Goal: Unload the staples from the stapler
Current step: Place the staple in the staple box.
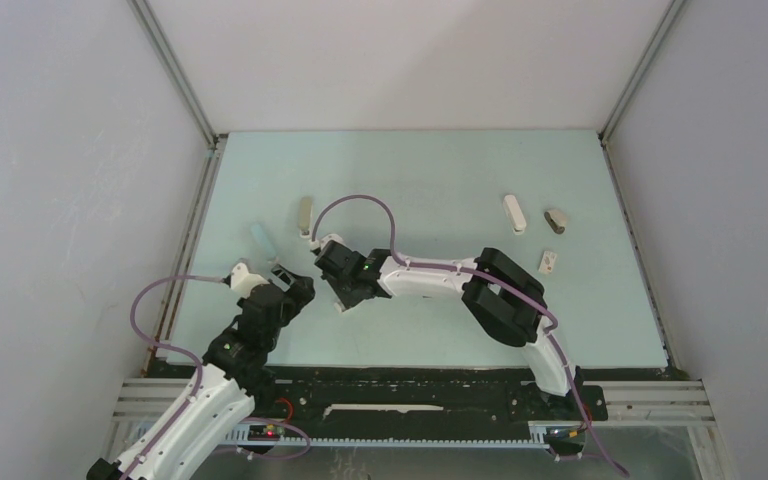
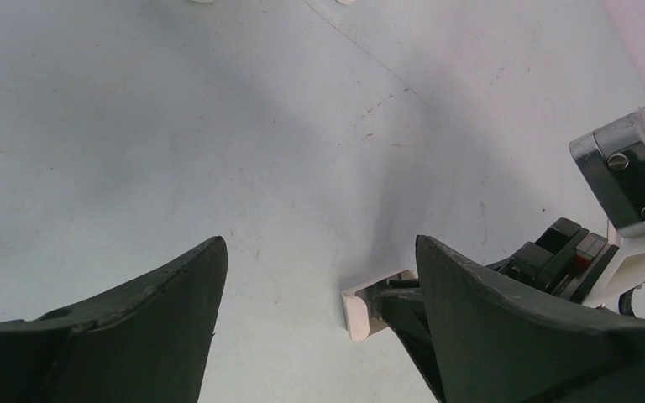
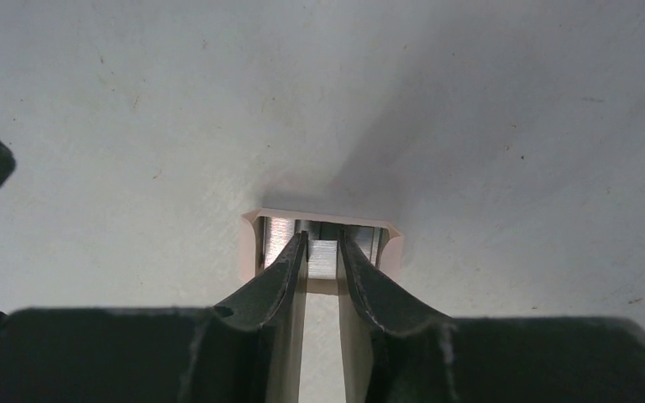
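The stapler (image 3: 327,217) lies on the table just left of the middle of the top view, under the right claw (image 3: 323,239). Only its end shows. It is smooth cream-white plastic with cut corners, and it has a shiny silver metal slot inside. The right claw's two black, rough, pointed fingers (image 3: 281,269) are poked into that slot, close together with a thin gap. Between their tips sits a small ribbed silver block that looks like the staples (image 3: 323,260). I cannot tell if the fingers pinch it or only touch it. The left claw (image 2: 319,243) hangs just beside, low over the table, with its dull black curved fingers spread wide and nothing between them. A thin purple cable (image 1: 360,200) loops up over the right arm. The table (image 1: 440,170) is a flat, pale blue-green mat with tiny scratches and specks. Farther back on the left lie a dull beige bar (image 1: 305,215) and a pale blue strip (image 1: 260,237). Well apart, on the right, lie a white rounded piece (image 1: 514,213), a grey-brown lump (image 1: 556,220) and a small flat box (image 1: 550,262). Plain grey-white walls (image 1: 60,150) with metal corner rails stand around the table.
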### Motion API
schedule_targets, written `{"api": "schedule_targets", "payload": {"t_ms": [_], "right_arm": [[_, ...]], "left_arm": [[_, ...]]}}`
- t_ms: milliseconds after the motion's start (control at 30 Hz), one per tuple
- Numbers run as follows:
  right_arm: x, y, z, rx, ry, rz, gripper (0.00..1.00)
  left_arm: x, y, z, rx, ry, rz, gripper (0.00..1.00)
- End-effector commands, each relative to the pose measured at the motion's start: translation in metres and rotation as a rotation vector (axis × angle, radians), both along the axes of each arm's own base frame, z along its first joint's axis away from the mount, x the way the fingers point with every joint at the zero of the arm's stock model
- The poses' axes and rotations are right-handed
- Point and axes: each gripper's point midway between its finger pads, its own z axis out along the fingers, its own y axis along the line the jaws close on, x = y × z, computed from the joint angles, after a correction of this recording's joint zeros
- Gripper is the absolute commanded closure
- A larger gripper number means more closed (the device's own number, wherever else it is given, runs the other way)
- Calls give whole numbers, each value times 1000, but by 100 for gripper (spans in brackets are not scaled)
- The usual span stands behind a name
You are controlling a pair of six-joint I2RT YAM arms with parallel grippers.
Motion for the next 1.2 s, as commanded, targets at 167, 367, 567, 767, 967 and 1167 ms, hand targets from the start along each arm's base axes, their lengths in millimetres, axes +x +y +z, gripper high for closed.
{"api": "schedule_targets", "payload": {"t_ms": [167,367,567,767,967,1167], "right_arm": [[-3,9,9,26,-30,26,63],[2,12,32,52,-83,39,60],[4,16,77,117,-140,86,60],[-9,7,107,157,-155,189,58],[-31,-17,125,217,-106,395,47],[-62,-59,141,321,40,714,44]], "left_arm": [[2,4,-3,-6,-14,30,12],[3,2,0,-12,-20,21,12],[5,0,18,3,-63,-10,11],[4,0,42,-11,-152,-33,9],[1,3,59,-18,-214,-31,5],[4,-7,68,-83,-273,-64,0]]}}
